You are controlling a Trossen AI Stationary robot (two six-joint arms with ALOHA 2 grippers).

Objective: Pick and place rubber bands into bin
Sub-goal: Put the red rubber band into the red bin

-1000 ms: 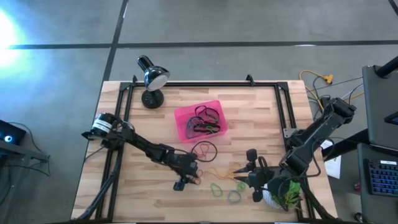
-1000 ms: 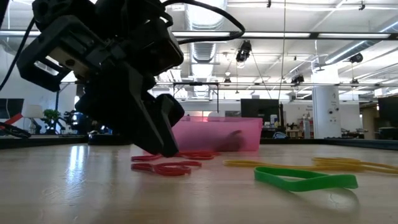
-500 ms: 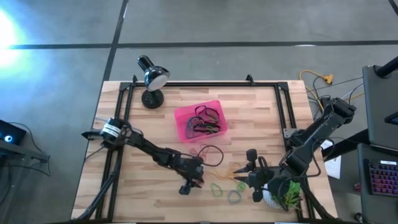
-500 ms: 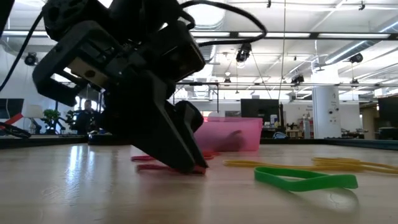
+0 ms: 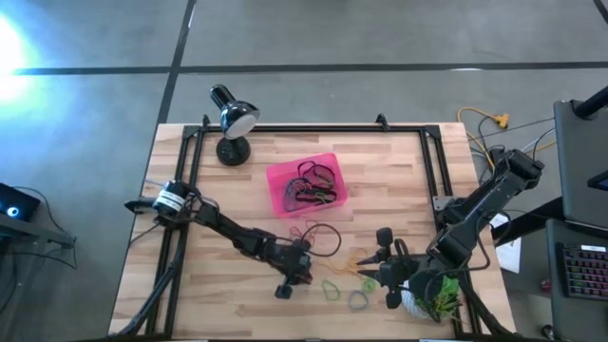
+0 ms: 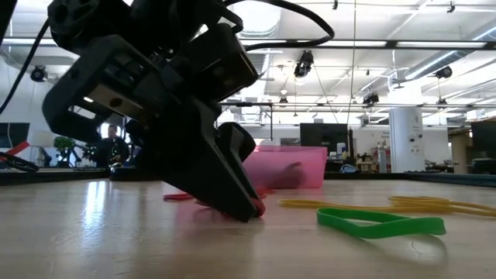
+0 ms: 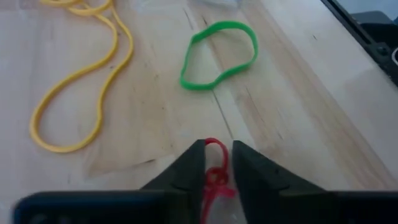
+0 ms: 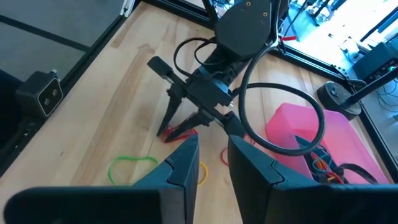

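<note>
A thin red rubber band (image 7: 214, 177) is seen bunched and crumpled between the fingertips of the left gripper (image 7: 216, 163), whose jaws are nearly closed on it, tips down at the tabletop near the front-centre of the table (image 5: 199, 285). In the low view the red band (image 6: 252, 206) is pressed against the wood under the dark fingers. Other bands lie loose nearby: a green loop (image 7: 217, 55), a long yellow one (image 7: 81, 93), a red loop (image 5: 323, 236) just in front of the bin, and a grey one (image 5: 358, 301) near the table's front edge.

The surface is pale wood planking w/ a black frame. A black desk lamp (image 5: 231, 119) stands at the back-left. Behind the table, an industrial hall w/ ceiling lights and pipes is shown.

The pink bin (image 5: 277, 177) sits approx. mid-table, well apart from the left gripper; black and reddish bands are piled inside.

The right gripper (image 5: 391, 271) is parked at front-right, beside a potted plant (image 5: 437, 294), fingers slightly apart, nothing held.
</note>
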